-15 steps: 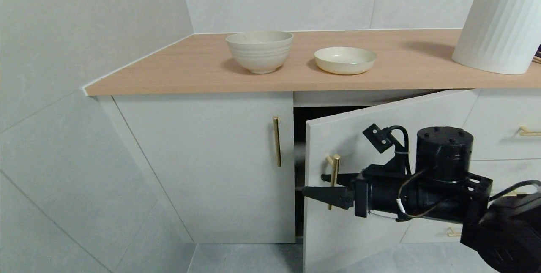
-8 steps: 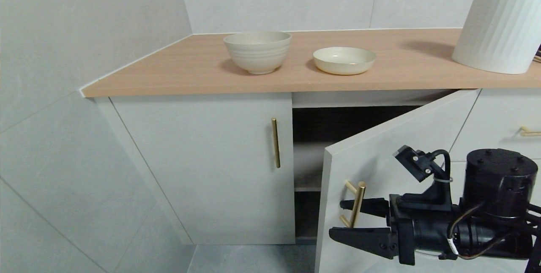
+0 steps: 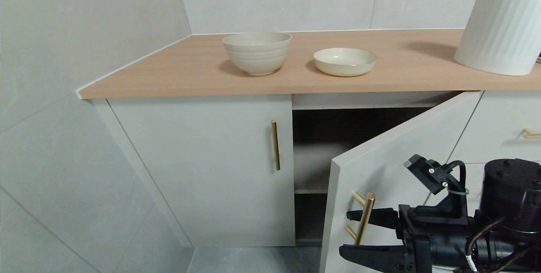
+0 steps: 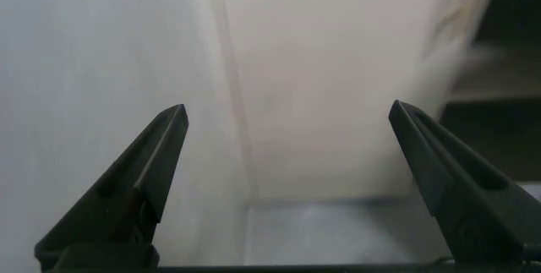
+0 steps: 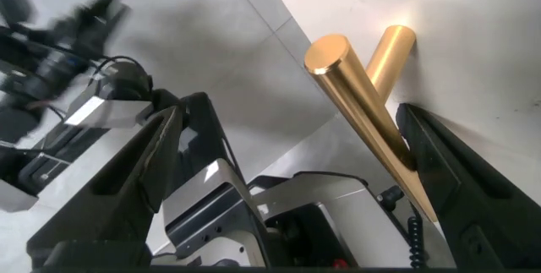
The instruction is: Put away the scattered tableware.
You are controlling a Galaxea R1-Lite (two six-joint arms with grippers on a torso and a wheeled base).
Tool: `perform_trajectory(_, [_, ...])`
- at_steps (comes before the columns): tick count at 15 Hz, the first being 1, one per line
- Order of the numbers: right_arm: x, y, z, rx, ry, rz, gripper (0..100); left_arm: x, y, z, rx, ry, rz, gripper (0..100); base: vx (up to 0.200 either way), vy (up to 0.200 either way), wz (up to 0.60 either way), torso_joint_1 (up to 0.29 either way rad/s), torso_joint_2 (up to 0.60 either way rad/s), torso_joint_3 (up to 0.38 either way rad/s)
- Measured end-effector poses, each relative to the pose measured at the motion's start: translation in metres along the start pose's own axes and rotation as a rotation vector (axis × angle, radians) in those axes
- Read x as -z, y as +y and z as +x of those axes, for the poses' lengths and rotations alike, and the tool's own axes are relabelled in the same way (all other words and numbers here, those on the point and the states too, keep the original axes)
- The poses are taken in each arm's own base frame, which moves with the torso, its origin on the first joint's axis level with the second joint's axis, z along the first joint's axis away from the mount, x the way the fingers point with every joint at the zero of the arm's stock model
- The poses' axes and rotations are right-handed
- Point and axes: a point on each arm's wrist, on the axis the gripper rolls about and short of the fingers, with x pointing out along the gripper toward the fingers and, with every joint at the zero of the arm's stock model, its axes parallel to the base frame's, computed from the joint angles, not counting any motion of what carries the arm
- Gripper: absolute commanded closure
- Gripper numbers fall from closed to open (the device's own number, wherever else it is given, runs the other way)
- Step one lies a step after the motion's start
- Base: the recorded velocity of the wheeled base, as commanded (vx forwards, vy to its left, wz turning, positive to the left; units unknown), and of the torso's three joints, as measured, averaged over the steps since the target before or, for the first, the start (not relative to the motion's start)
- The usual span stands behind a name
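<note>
The counter (image 3: 177, 70) held the bowl (image 3: 257, 52) and the dish (image 3: 345, 61), both not yet stowed. Below, the cupboard door (image 3: 401, 146) stood partly open. The left gripper (image 4: 287, 188) was spread wide and empty. The right gripper (image 3: 365, 235) was also wide, straddling but not clamping the handle (image 3: 363, 218). The bar could probably slip free, or the swinging door strike the arm.

Bench (image 3: 190, 70): is showing matt wood grain.
Ribbed bowl (image 3: 257, 52): is looking like smooth glazed ceramic with a soft sheen.
Shallow dish (image 3: 345, 61): is gleaming, glossy cream.
Right gripper (image 3: 345, 233): is looking matt black, plastic-like.
Handle (image 3: 364, 218) between the gripper's fingers: is shining as polished brass-coloured metal.
Cabinet door (image 3: 393, 150) behind the gripper: is looking smooth, matt, pale.
</note>
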Motion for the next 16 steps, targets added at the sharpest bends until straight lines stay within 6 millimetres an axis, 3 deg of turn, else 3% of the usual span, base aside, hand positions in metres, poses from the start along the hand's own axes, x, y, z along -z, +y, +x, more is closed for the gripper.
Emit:
perform_trajectory(3, [0.003,0.005,-0.002,-0.008,0.008,-0.001,0,-0.049,0.0,-0.004,0.119,-0.039,-0.018,0,0.0,0.0,0.0,0.0,0.0,0.0])
perform_trajectory(6, [0.003,0.007,-0.004,-0.012,0.008,0.0,0,-0.11,0.001,0.019,0.277,0.006,-0.096,0,0.0,0.0,0.0,0.0,0.0,0.0])
perform_trajectory(7, [0.003,0.007,-0.004,-0.013,0.009,0.0,0,-0.13,0.001,0.032,0.344,0.028,-0.131,100,0.0,0.0,0.0,0.0,0.0,0.0])
perform_trajectory(10, [0.004,0.008,-0.003,-0.02,0.011,-0.002,0,-0.164,-0.002,0.074,0.622,0.213,-0.312,100,0.0,0.0,0.0,0.0,0.0,0.0])
perform_trajectory(16, [0.004,0.009,-0.003,-0.027,0.014,-0.004,0,-0.148,-0.039,0.167,0.872,0.512,-0.408,100,0.0,0.0,0.0,0.0,0.0,0.0])
